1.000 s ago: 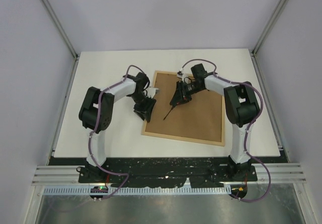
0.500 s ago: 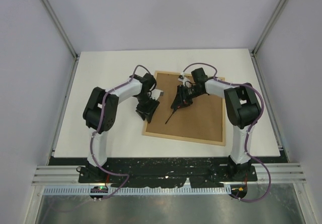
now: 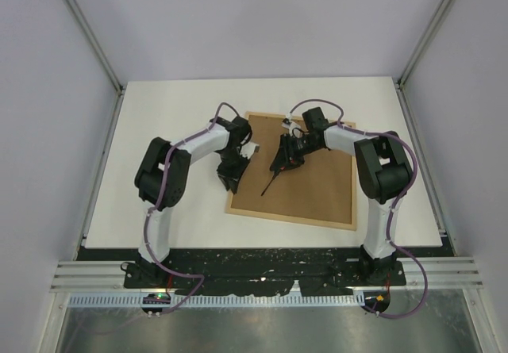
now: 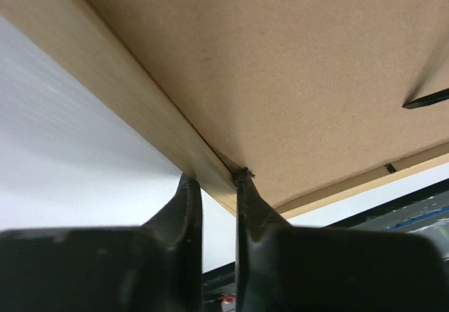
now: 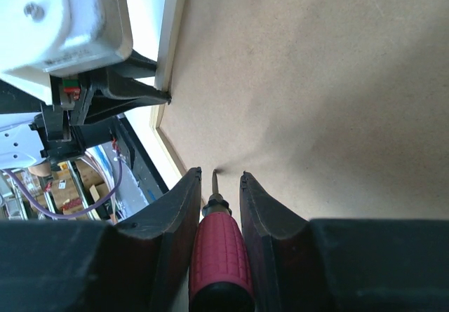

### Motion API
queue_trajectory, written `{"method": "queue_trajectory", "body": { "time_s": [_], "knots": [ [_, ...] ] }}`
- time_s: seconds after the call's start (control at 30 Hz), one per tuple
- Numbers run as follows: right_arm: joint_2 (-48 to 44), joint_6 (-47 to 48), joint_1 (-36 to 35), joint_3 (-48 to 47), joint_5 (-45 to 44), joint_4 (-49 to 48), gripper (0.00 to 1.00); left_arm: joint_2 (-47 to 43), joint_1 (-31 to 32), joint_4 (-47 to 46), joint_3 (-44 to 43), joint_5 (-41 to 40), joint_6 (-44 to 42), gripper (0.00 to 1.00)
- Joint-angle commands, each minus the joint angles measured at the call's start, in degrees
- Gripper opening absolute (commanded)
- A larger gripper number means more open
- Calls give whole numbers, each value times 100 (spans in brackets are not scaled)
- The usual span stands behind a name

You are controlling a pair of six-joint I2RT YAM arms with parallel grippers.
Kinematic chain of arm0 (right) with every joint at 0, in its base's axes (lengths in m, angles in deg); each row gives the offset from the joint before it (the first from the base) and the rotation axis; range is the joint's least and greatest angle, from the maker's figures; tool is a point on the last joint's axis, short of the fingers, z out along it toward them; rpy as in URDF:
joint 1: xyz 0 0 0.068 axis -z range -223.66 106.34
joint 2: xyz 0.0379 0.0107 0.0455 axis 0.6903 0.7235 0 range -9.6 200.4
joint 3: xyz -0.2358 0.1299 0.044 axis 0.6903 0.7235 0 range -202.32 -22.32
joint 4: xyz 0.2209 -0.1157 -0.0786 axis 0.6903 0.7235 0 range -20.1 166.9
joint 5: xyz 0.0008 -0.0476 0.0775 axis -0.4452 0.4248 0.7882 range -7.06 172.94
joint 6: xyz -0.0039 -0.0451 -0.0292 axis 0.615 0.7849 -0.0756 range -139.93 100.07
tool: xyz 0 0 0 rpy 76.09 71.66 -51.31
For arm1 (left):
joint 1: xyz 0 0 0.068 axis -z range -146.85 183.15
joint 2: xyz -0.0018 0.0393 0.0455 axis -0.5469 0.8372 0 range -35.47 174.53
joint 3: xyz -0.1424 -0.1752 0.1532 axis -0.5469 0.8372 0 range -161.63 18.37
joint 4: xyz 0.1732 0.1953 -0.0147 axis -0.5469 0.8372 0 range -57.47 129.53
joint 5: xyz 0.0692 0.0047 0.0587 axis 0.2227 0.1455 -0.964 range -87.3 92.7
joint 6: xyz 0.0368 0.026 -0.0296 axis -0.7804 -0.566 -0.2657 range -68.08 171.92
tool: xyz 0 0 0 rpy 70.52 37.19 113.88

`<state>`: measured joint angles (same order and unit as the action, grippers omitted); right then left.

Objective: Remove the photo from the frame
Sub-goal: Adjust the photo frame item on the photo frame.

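The frame (image 3: 290, 220) lies flat and face down on the white surface (image 3: 175, 115), a little right of the middle, turned slightly so that its sides run askew to the surface edges. Its brown back panel (image 3: 313, 182) faces up inside the thin light-wood rim. The photo cannot be seen from any view, since only the back of the frame shows. The left tool (image 3: 230, 182) is down at the frame's left rim, near the lower end of that side. In the left wrist view, the left tool (image 4: 214, 179) has its two dark fingers closed onto the wooden rim, one fingertip (image 4: 188, 180) against the outer edge over the white surface and the other at the seam where the rim meets the brown panel. The right tool (image 3: 282, 161) is over the upper left part of the back panel, tilted toward the left arm. It is clamped on the red handle of a screwdriver (image 3: 268, 181), whose thin dark shaft slants down and to the left with its tip resting on the panel near the left rim. In the right wrist view, the screwdriver (image 5: 219, 249) sits between the fingers of the right tool (image 5: 217, 175), with the left tool (image 5: 140, 91) just beyond at the rim.
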<state>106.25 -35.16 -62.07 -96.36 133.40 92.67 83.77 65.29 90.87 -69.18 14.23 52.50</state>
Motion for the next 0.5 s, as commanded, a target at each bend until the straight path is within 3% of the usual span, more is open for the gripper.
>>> {"method": "queue_trajectory", "body": {
  "time_s": [0.0,0.47],
  "knots": [
    [-221,362,-13,109,-642,-193,8,310,47,-412,-26,-116,-119,3],
    [165,389,-4,56,-388,-202,8,-278,-726,-1097,756,1658,-102,0]
  ]
}}
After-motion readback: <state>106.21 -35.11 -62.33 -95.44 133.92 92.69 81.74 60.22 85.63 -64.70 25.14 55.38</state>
